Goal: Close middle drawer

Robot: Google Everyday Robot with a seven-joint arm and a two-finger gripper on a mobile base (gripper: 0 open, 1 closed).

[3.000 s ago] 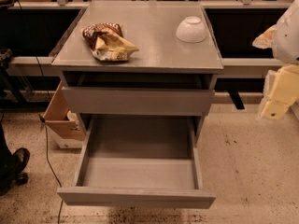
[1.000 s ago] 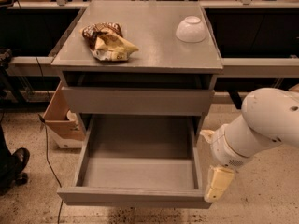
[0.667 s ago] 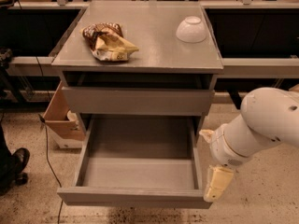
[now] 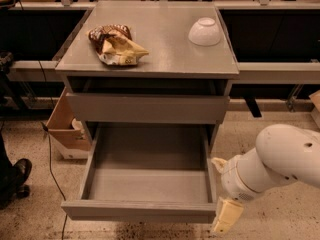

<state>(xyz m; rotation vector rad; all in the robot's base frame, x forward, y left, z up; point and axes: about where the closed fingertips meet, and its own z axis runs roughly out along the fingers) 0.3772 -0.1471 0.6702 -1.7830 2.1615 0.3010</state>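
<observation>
The middle drawer [image 4: 145,176] is pulled far out of the grey cabinet, showing its shallow, empty grey box; its flat front [image 4: 137,210] faces me at the bottom. The upper drawer [image 4: 147,108] above it sticks out slightly. My gripper [image 4: 223,190] is on the white arm [image 4: 280,161], just outside the open drawer's front right corner. Its cream fingers [image 4: 227,216] are spread apart and hold nothing. One tip is beside the drawer's right wall and the other is by the front's right end.
On the cabinet top [image 4: 165,44] lie a crumpled snack bag [image 4: 116,45] and an upturned white bowl [image 4: 205,31]. An open cardboard box [image 4: 65,126] stands on the floor to the left of the cabinet. A dark shoe [image 4: 14,176] shows at the far left.
The arm has come down from the upper right to the open drawer's front right corner and has sunk slightly lower over the last second. The drawer has not moved.
</observation>
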